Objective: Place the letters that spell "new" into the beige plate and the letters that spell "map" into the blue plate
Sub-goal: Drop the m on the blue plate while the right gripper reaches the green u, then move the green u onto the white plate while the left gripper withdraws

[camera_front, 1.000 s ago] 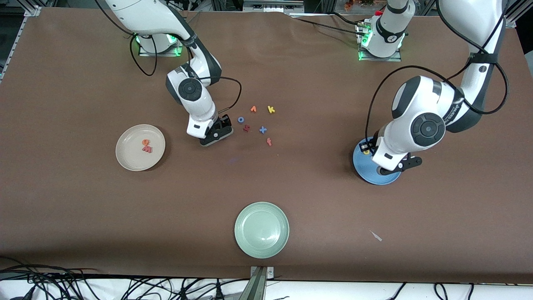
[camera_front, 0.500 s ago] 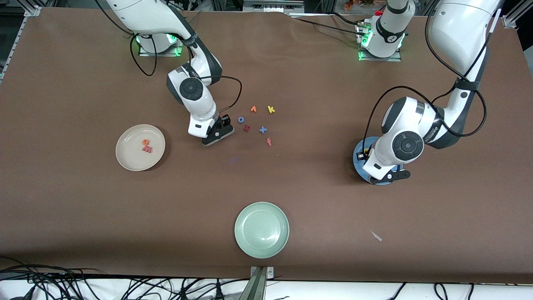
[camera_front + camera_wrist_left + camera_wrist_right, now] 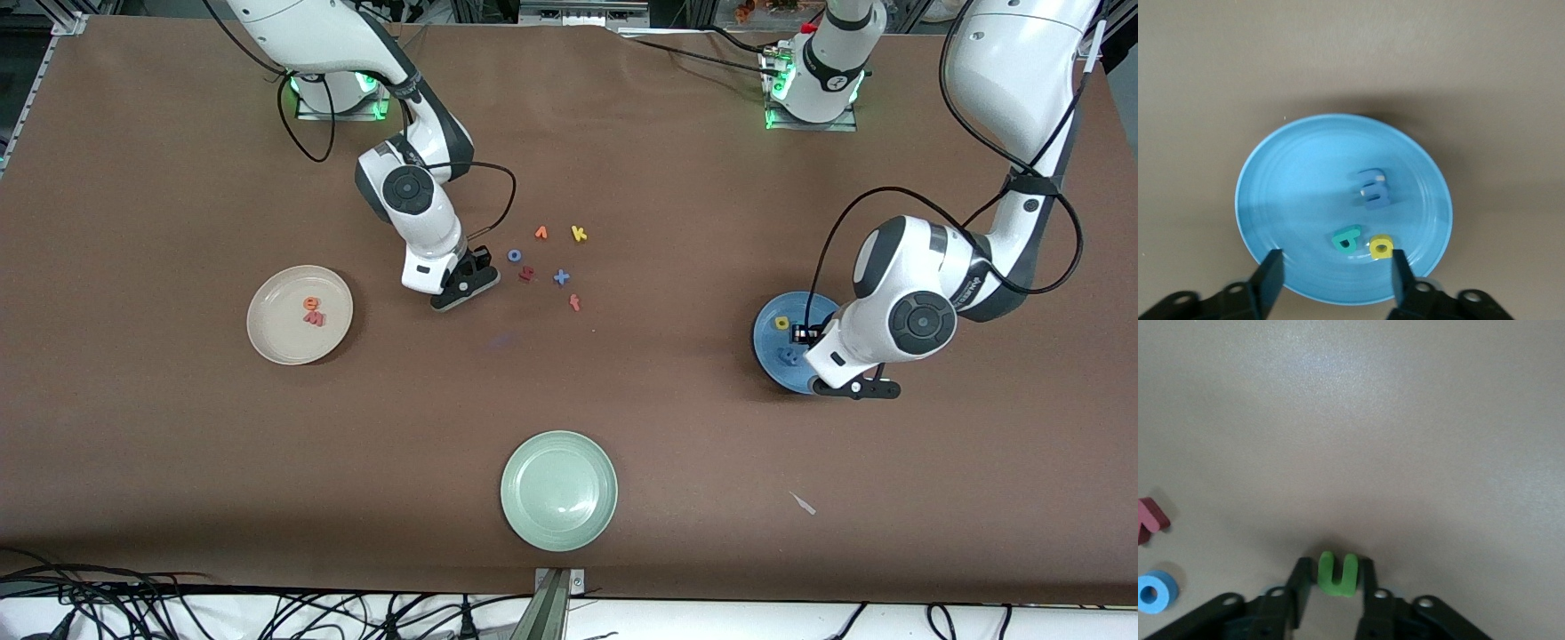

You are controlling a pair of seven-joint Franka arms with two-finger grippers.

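Front view: beige plate holds orange "e" and red "w"; blue plate holds blue "m", teal "p", yellow "a". Left gripper spread, empty, above blue plate. Right gripper clamps green "n" at the table beside the loose letters.

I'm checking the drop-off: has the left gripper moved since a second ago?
Yes. The left gripper has drawn back toward the left arm's end of the blue plate, uncovering the yellow a there; its fingers are open.
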